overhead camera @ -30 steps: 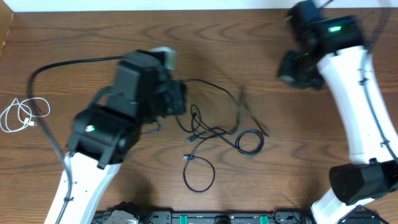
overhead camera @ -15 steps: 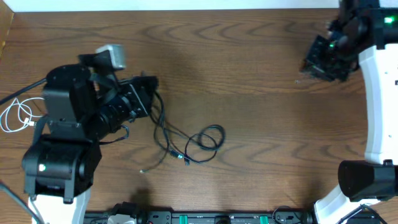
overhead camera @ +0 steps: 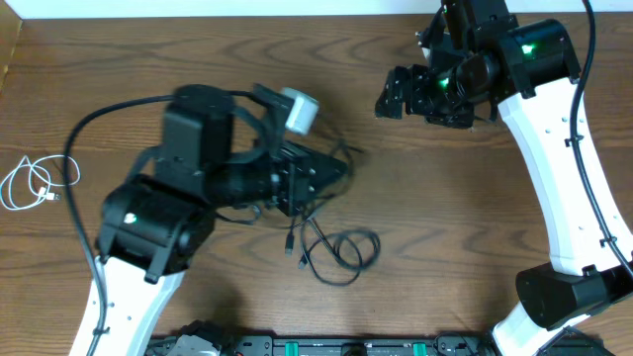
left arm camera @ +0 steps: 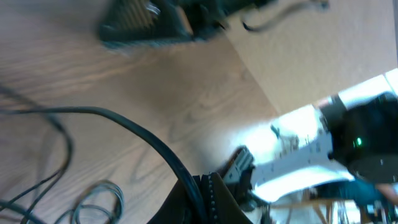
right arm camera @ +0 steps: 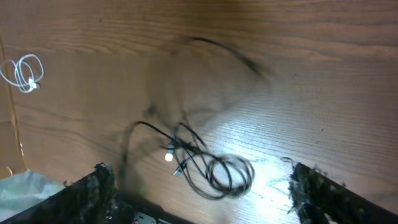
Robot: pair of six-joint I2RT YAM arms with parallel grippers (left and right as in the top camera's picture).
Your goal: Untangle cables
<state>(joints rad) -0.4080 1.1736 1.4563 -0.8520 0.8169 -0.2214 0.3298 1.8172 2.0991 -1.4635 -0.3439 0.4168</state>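
Left gripper (overhead camera: pixel 336 171) pinches 1 strand of black cables (overhead camera: pixel 336 252); tangle just below it, lower centre. Right gripper (overhead camera: pixel 394 96) spread, upper right, farther.

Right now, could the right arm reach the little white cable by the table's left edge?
Probably not. The white cable lies at the far left edge, the right gripper hovers over the table's right half, and the left arm stands between them.

We see the left arm (overhead camera: pixel 124 297) and right arm (overhead camera: pixel 556 148): white shells, black joints, green lights (overhead camera: pixel 535 45), thick black cables (overhead camera: pixel 81 138)
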